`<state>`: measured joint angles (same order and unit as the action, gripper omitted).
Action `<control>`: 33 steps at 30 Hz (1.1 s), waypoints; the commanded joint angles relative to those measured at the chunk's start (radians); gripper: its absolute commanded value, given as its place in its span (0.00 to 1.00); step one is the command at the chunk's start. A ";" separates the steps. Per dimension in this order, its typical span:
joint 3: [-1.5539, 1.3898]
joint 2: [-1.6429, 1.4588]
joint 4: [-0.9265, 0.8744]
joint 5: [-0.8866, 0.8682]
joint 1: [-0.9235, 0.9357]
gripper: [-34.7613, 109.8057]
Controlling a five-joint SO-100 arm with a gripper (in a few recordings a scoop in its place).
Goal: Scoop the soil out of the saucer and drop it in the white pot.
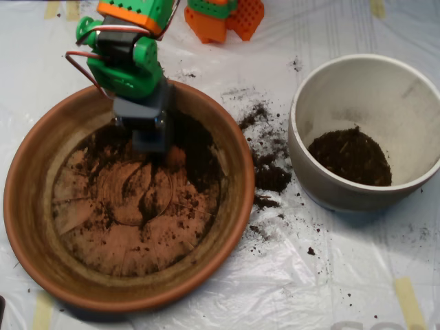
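Soil [196,148] in terracotta saucer [41,227], under lowered scoop [151,137], jaw state unclear; next, presumably: gathering, lifting toward white pot [412,148].

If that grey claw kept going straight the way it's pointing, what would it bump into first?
The claw points down into the saucer, so it would probably meet the soil on the dish floor first; its height is hard to judge from above.

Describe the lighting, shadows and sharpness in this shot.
Overhead view: soft, even light with mild glare on the plastic sheet; the white pot casts a faint shadow toward the bottom; the saucer rim shades its inner wall; the scoop looks slightly soft, and the soil grains blur into one dark mass.
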<state>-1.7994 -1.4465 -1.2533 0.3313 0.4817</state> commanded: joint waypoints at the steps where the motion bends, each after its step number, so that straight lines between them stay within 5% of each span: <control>1: 0.186 -0.026 -0.094 -0.057 -0.055 0.24; 15: 0.681 0.020 -0.376 -0.225 -0.264 0.24; 33: 0.838 -0.278 -0.466 -0.176 -0.707 0.24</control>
<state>-1.0554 -1.6061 -1.7012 0.1335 -0.1427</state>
